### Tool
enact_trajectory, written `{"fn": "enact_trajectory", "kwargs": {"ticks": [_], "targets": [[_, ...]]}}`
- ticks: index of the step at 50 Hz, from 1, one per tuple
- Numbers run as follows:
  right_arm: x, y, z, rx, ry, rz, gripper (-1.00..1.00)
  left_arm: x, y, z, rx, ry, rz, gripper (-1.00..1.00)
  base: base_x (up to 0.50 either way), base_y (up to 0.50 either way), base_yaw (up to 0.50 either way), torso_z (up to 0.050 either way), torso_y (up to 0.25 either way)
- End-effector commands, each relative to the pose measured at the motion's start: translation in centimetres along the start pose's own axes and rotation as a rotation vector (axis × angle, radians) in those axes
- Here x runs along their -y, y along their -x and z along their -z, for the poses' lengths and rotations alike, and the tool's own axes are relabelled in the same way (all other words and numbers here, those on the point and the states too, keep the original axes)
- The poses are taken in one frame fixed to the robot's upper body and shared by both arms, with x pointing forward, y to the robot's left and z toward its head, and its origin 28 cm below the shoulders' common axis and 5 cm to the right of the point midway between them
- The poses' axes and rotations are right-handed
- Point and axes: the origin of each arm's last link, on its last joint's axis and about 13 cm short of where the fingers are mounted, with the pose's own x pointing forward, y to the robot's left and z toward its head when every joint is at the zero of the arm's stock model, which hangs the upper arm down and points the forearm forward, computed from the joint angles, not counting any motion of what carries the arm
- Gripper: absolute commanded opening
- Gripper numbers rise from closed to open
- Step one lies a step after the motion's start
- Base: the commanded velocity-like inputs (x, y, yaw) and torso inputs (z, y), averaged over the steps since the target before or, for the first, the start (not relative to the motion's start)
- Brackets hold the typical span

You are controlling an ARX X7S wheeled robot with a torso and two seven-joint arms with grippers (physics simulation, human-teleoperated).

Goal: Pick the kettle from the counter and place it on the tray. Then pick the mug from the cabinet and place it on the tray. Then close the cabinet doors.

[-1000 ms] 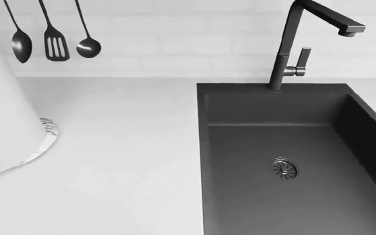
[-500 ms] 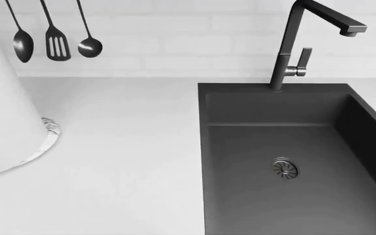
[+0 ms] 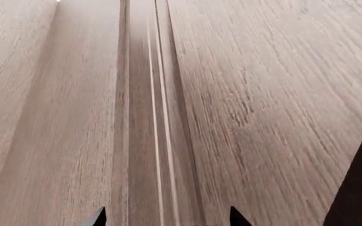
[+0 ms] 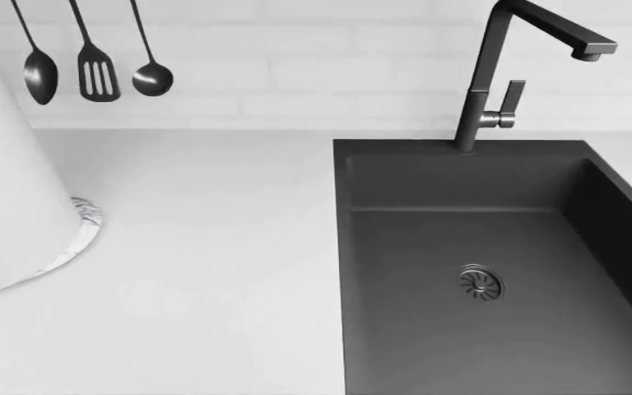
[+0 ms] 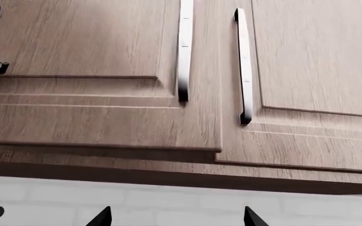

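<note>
The white surface [image 4: 206, 247] holds the dark sink [image 4: 492, 271] at right and a tall white object at left. Both cabinet doors [image 5: 105, 70] look nearly shut. The left end effector [image 3: 166, 217] and right end effector [image 5: 176, 215] are spread, empty.

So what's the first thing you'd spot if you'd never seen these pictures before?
Probably the big dark sink sunk into the white counter, with its tall black faucet behind it. Next, three black utensils hanging on the white wall to the left. The right wrist view shows wooden cabinet doors with two shiny handles.
</note>
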Motion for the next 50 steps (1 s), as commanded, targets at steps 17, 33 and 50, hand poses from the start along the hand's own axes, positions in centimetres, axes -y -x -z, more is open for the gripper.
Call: {"fn": "enact_trajectory", "kwargs": {"ticks": [17,33,50], "targets": [[0.2,0.2,0.3,-0.005,-0.003,0.003,1.0,9.0,8.0,6.4,-0.84,0.603,1.038,1.0,0.0,0.0,0.0,0.0,0.0],[0.1,0.2,0.5,-0.009,-0.002,0.002,1.0,9.3,8.1,7.3,-0.857,0.595,1.027,1.0,0.0,0.0,0.0,0.0,0.0],[-0.1,0.2,0.5,-0.009,-0.005,-0.008,1.0,4.9,4.4,2.4,-0.549,0.895,0.989,1.0,0.0,0.0,0.0,0.0,0.0]]}}
